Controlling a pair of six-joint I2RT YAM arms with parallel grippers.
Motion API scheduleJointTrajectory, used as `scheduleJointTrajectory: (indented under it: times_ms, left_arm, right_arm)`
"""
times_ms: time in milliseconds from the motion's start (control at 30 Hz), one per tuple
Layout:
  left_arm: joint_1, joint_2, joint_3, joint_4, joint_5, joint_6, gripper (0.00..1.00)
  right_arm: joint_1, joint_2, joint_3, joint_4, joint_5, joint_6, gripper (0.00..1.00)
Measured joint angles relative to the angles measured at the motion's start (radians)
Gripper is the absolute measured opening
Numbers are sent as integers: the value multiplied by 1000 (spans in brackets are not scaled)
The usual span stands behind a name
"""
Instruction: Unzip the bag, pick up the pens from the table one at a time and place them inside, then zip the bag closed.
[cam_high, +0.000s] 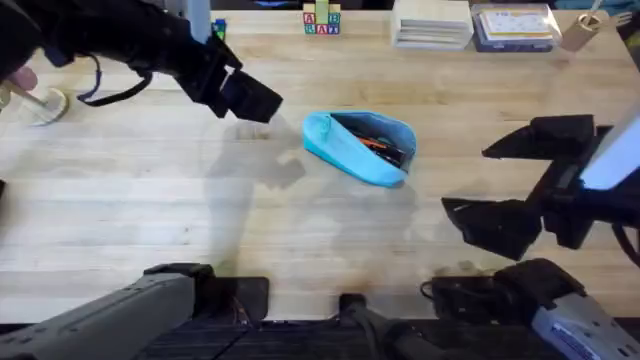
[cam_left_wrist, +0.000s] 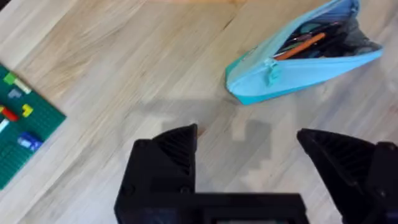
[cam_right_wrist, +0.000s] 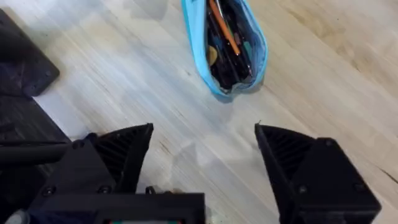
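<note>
Ahead of both sets of fingers, well apart from each, the light blue pencil pouch (cam_high: 360, 147) lies on the wood-grain table (cam_high: 150, 210) with its zipper undone and its mouth gaping. An orange pen (cam_right_wrist: 224, 28) and several dark pens (cam_right_wrist: 231, 59) lie lengthwise inside; I see no pen loose on the tabletop.

The left gripper (cam_left_wrist: 249, 155) hangs above bare wood with its jaws spread wide and nothing between them; the pouch end carrying the small pull cord (cam_left_wrist: 270, 73) lies just beyond its fingertips. The right gripper (cam_right_wrist: 202, 155) is likewise wide open and empty, the pouch's rounded end out past its fingers.

Judging by the fabric, the pouch is soft and light: it will likely slide or buckle if the pull is tugged alone. One gripper should probably pinch the fabric at the end nearest the cord, while the other nips the cord and draws it along the teeth. The pens look fully inside, so only zipping seems left.
</note>
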Motion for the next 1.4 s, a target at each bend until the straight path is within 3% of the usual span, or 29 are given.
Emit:
scheduleJointTrajectory:
  times_ms: [233,567,733,1400]
  left_arm:
    - [91,0,0,0,10,1,992]
    - [169,0,0,0,29,2,993]
    - [171,0,0,0,30,2,993]
    - [171,0,0,1,30,2,992]
  right_arm:
    - [0,0,0,0,0,0,997]
    - [0,0,0,19,0,6,998]
    - [0,0,0,89,0,111,998]
    - [0,0,0,89,16,386,998]
